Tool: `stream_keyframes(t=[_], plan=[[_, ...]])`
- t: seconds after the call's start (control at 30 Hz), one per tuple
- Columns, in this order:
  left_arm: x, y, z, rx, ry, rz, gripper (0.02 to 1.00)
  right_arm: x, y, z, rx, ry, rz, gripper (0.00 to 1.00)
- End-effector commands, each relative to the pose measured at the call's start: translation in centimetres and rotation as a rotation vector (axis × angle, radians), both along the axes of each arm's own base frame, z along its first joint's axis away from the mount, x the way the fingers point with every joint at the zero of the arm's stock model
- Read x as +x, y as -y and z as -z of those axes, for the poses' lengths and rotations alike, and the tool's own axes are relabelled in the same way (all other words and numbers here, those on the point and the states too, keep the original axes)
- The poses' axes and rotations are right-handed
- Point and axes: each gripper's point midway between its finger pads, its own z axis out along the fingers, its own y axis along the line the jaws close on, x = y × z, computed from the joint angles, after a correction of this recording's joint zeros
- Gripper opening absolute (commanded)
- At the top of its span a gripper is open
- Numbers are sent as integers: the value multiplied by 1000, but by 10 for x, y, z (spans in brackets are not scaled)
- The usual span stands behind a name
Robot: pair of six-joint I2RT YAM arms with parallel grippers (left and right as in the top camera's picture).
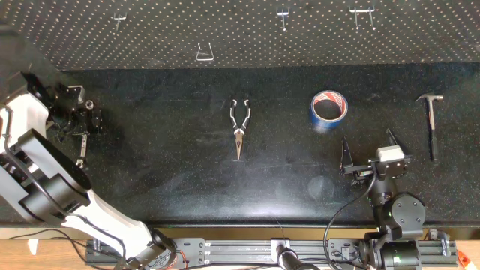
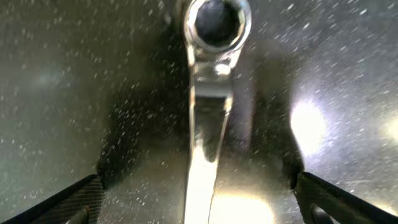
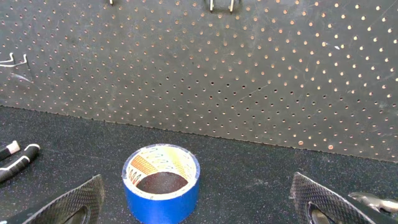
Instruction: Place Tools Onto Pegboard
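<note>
A black perforated pegboard (image 1: pixel 247 34) with metal hooks stands along the far edge of the black speckled tabletop (image 1: pixel 172 172). At the far left, the left tool (image 2: pixel 199 199) sits low over a silvery metal ring wrench (image 2: pixel 214 93), its fingers spread wide either side of the shaft without touching it. The right tool (image 1: pixel 367 156) is wide open as well and holds nothing. A black-handled hammer (image 1: pixel 432 131) lies at the far right. A blue roll of tape (image 1: pixel 328 109) stands just ahead of the right tool. Needle-nose pliers with pale-tipped handles (image 1: pixel 239 126) lie mid-tabletop.

Blue tape roll (image 3: pixel 159 202), silver wrench (image 2: pixel 210 106), speckled black mat (image 1: pixel 172 150), dotted black pegboard (image 3: pixel 249 74)
</note>
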Motion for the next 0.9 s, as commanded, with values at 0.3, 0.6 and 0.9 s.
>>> stream_keyframes(t=[0.3, 0.6, 0.9], plan=[[4, -2, 7, -52, 17, -98, 53, 0, -1, 1, -10, 0, -5, 976], [23, 28, -74, 41, 167, -40, 29, 0, -1, 1, -10, 0, -5, 976], [32, 145, -210, 50, 595, 6, 29, 0, -1, 1, -10, 0, -5, 976]])
